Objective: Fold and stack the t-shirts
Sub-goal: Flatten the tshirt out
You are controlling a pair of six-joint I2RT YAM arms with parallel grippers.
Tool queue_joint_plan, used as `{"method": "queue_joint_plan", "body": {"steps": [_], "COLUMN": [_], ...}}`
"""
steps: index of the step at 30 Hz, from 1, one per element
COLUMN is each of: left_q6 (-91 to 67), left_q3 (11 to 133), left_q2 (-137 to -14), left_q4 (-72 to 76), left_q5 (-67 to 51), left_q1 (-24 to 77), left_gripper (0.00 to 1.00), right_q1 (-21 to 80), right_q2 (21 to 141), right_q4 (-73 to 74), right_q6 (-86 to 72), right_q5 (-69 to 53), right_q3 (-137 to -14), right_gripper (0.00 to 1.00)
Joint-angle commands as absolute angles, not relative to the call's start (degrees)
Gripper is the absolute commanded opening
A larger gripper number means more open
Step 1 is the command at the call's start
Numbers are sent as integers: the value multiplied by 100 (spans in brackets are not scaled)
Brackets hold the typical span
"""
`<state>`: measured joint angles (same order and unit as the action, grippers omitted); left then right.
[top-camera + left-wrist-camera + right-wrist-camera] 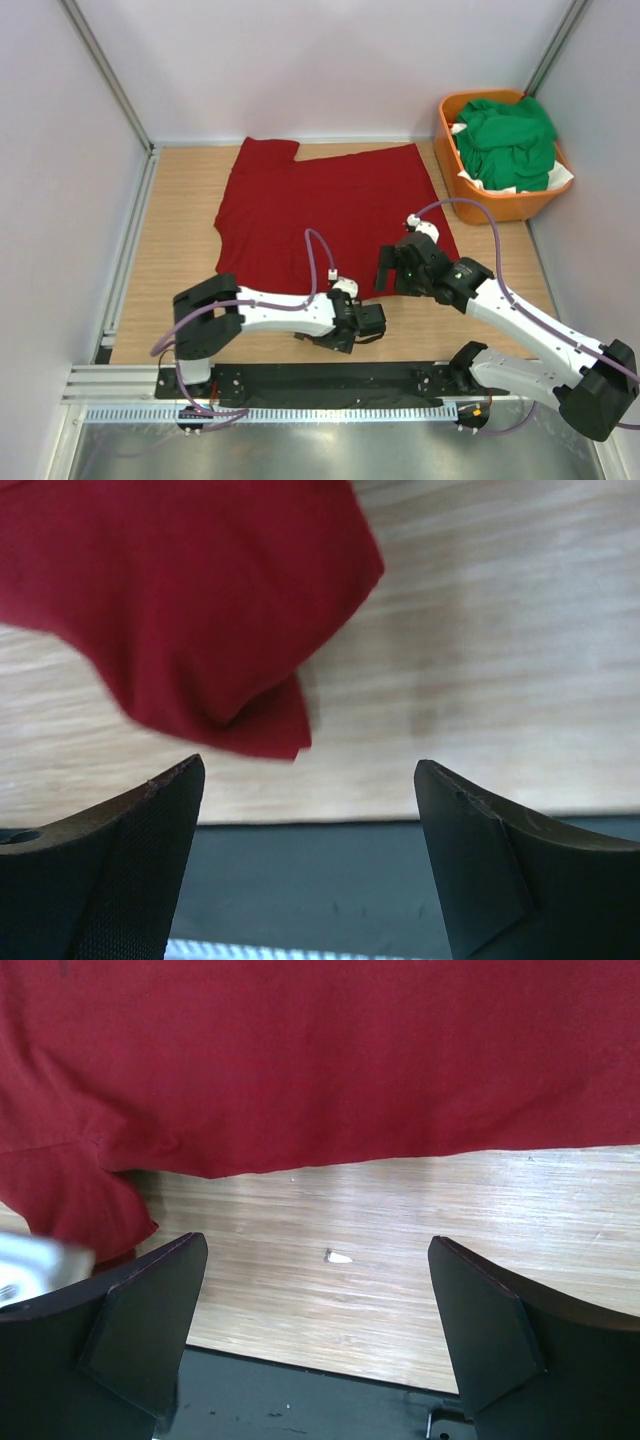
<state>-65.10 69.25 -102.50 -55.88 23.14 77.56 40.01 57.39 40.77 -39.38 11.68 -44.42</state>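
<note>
The dark red t-shirt (330,210) lies spread flat on the wooden table. Its near hem fills the top of the right wrist view (320,1060), and one near corner shows in the left wrist view (200,600). Bright green t-shirts (508,140) are heaped in the orange basket (500,205) at the back right. My left gripper (372,322) is open and empty, low over bare wood just in front of the shirt's near corner (310,865). My right gripper (386,270) is open and empty at the shirt's near hem (315,1335).
The black base plate (330,380) runs along the table's near edge and shows at the bottom of both wrist views. A small white speck (340,1256) lies on the wood near the right gripper. White walls with metal posts close in the table's sides.
</note>
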Motion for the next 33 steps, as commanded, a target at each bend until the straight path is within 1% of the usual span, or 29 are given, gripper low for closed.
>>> {"method": "queue_joint_plan", "body": {"steps": [1,6,7,9,12,14,15,16,18,19,22,25,28,30,33], "left_q6": [-6557,-6714,-6732,-6776,-6811,-6855,-6873,-6838,-6864,-6864,-6856,-6698,-6706,-6767,-6811], "left_q3": [7286,7391,7426,7427,7348,7217,7155,7093,6988,6979,7215,7461,7480,7375,7032], "left_q2": [-10747,-11048,-11091,-11170,-11180,-11136,-11049,-10961,-10776,-10549,-10153,-9670,-9221,-8703,-8079], "left_q4": [-5844,-6055,-6151,-6187,-6231,-6266,-6258,-6214,-6336,-6415,-7152,-8048,-8620,-8736,-8614], "left_q5": [2829,3058,3093,3146,3155,3208,3286,3322,3497,3550,3744,3692,3412,3244,2962], "left_q1": [7787,7787,7778,7787,7787,7787,7787,7787,7787,7787,7787,7787,7787,7787,7787], "left_gripper": [85,80,76,72,63,53,46,31,14,0,0,0,0,1,2], "right_q1": [4025,4025,4025,4017,4025,4025,4025,4025,4025,4025,4017,4025,4025,4025,4017], "right_q2": [5617,5546,5546,5563,5607,5625,5634,5625,5625,5634,5599,5476,5213,4976,4625], "right_q4": [4008,4078,4069,4052,4025,4017,4017,4025,4008,4017,4078,4306,4806,5307,5694], "right_q6": [-3867,-3815,-3823,-3823,-3806,-3779,-3779,-3788,-3788,-3779,-3832,-4086,-4683,-5191,-5702], "right_q5": [1318,1397,1397,1389,1371,1380,1380,1380,1380,1389,1476,1844,2635,3152,3427], "right_q3": [-4456,-4403,-4395,-4386,-4403,-4403,-4403,-4395,-4386,-4386,-4430,-4552,-4684,-4764,-4685], "right_gripper": [100,100,100,100,100,100,100,100,100,100,100,100,100,100,100]}}
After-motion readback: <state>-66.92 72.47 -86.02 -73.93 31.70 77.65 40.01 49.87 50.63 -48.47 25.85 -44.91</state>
